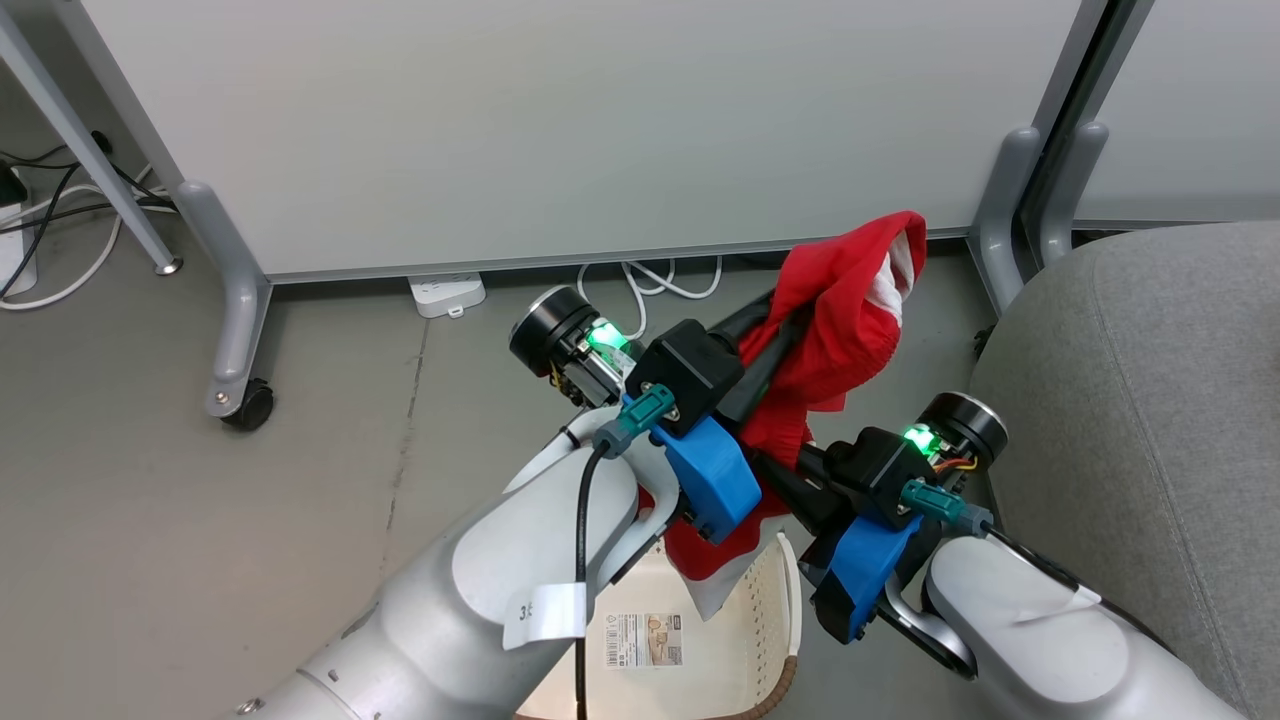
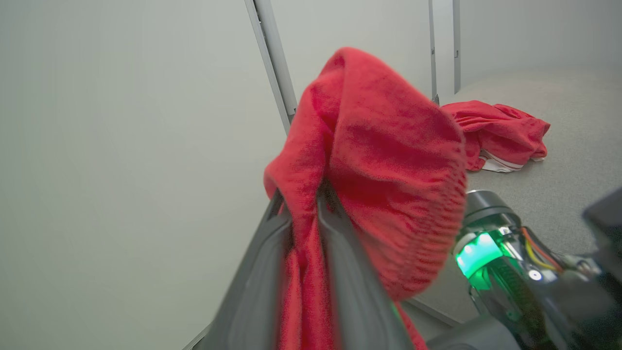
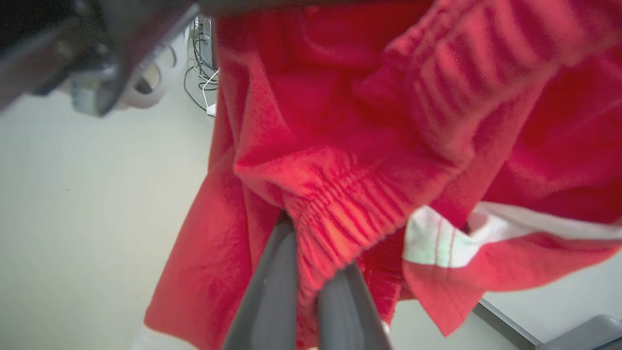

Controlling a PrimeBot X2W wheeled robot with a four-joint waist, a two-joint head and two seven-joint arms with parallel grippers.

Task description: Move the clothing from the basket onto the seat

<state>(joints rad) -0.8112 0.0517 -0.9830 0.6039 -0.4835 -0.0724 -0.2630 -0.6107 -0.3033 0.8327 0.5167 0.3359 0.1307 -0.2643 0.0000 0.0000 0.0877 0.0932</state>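
Closest to the robot, the cream basket [image 1: 765,610] stands on the floor beneath both arms. Just above it, the left end effector [image 2: 299,209] and the right end effector [image 3: 313,287] each pinch folds of one red garment [image 1: 850,300], held up with its lower end hanging down into the basket. Farther off to the right, a second red garment [image 2: 500,133] lies crumpled on the grey seat [image 1: 1150,400].

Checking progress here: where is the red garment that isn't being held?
The loose garment lies crumpled on the seat, at the upper right of the left wrist view, beyond the held garment.
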